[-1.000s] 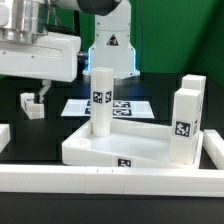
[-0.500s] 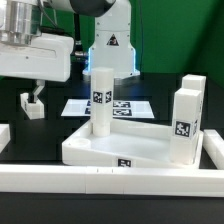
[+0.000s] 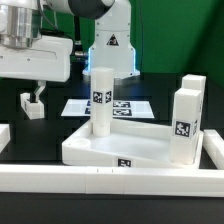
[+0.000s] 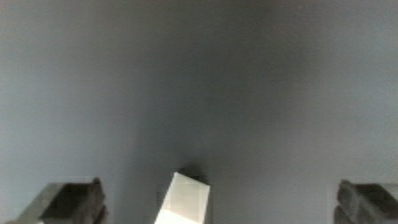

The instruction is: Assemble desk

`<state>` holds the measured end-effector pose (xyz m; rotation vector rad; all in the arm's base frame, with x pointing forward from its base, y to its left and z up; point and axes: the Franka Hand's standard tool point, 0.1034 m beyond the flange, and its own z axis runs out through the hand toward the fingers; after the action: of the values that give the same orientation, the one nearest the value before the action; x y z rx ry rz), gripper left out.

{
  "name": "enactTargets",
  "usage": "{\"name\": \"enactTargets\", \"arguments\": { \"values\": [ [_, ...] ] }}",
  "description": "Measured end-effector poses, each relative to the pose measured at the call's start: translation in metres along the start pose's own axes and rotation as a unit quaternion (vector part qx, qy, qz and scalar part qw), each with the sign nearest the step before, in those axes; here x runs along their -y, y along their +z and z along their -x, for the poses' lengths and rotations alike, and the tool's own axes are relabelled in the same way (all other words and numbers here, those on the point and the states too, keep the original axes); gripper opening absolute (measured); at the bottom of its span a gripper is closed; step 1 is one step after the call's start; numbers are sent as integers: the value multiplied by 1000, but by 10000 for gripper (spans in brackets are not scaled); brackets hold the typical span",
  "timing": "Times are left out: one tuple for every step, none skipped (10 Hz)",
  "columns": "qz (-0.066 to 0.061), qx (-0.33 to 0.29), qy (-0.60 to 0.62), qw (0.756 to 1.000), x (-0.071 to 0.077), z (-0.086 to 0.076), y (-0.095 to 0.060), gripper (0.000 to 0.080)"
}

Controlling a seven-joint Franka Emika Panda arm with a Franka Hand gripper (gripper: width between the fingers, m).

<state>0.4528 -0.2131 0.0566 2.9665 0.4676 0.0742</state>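
Observation:
The white desk tabletop (image 3: 84, 148) lies in the middle of the black table. One white leg (image 3: 100, 100) stands upright on it. A second leg (image 3: 184, 125) stands at its corner on the exterior view's right, and a third (image 3: 193, 86) stands behind that one. A fourth, small leg (image 3: 30, 105) lies on the table at the exterior view's left. My gripper (image 3: 37, 96) hangs just above that leg, open. In the wrist view, my gripper (image 4: 221, 198) shows two dark fingers (image 4: 71, 202) wide apart, with a white leg edge (image 4: 185, 198) between them, touching neither.
The marker board (image 3: 122, 106) lies flat behind the tabletop. White border rails run along the front (image 3: 100, 182) and up both sides (image 3: 213, 150). The robot's base (image 3: 112, 45) stands at the back.
My gripper has shifted a little toward the exterior view's left and slightly down toward the small leg. It has stayed still in the last half second. The desk parts have not moved.

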Motion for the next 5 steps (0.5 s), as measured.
{"name": "enactTargets", "arguments": {
  "values": [
    [-23,30,13,999,13,-4,3,648],
    [-32,52,8,998,17,-10,4,648],
    [-40,69,16,997,20,-8,6,648],
    [-51,103,16,993,25,-7,8,648],
    [-62,127,13,990,26,-7,10,648]
  ]
}}
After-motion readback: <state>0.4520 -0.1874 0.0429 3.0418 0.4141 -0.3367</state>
